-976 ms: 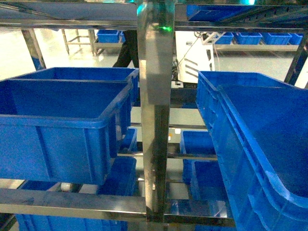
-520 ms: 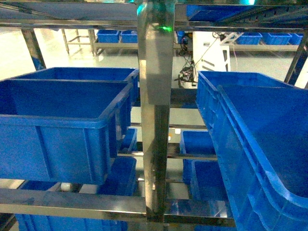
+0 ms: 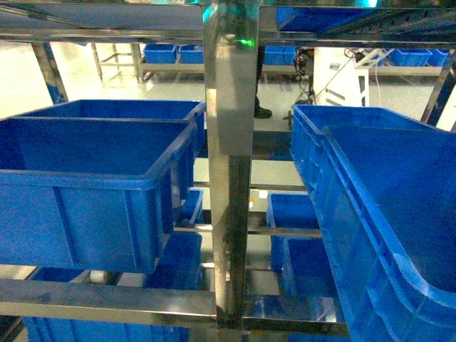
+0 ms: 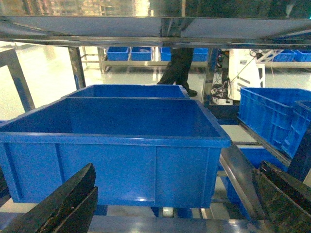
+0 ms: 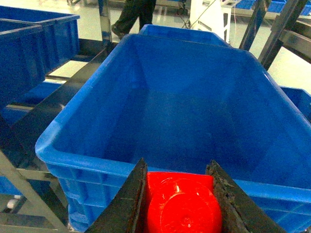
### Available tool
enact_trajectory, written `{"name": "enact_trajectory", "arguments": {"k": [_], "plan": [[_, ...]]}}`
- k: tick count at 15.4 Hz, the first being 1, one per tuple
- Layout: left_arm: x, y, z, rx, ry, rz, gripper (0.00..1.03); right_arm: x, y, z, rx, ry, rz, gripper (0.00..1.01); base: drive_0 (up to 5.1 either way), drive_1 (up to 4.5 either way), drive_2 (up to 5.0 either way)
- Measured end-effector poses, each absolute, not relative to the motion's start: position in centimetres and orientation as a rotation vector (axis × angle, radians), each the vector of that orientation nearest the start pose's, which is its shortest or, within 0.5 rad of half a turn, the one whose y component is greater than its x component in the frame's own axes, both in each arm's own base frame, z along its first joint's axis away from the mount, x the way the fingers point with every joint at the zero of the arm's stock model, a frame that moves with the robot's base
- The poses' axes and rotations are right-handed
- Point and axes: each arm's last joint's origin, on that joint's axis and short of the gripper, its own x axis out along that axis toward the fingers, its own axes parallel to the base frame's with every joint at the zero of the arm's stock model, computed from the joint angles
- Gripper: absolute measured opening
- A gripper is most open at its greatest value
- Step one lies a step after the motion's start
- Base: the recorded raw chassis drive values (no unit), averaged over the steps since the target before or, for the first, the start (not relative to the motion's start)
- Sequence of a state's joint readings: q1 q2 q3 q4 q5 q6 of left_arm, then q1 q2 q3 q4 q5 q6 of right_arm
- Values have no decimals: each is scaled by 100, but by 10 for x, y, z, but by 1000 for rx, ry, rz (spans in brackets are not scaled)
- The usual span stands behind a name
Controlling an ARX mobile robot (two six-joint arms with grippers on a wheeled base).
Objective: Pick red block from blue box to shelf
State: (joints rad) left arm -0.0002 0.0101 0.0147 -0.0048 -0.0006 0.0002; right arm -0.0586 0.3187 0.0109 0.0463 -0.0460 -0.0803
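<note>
Right gripper (image 5: 178, 204) sits low in the right wrist view, pointing forward and slightly down. Its two dark fingers (image 5: 125, 204) slant up from the bottom edge, converging a little toward their tips, and press the red block (image 5: 181, 203) from both sides; block fills the gap between them. Left gripper (image 4: 170, 204) is spread wide in the left wrist view, one dark finger at bottom left, the other at bottom right, nothing between them. Finger surfaces look rough and worn. Neither arm nor gripper shows in the head view. Wrists and arm links not visible in any view.
</note>
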Motion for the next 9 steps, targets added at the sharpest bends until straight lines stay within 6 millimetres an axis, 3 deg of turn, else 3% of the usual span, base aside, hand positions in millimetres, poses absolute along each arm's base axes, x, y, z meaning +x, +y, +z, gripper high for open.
{"name": "enact_trajectory", "arguments": {"k": [9], "plan": [[97, 0, 167, 0, 0, 0, 98, 114, -5, 144, -66, 262, -2, 28, 0, 0, 0]]}}
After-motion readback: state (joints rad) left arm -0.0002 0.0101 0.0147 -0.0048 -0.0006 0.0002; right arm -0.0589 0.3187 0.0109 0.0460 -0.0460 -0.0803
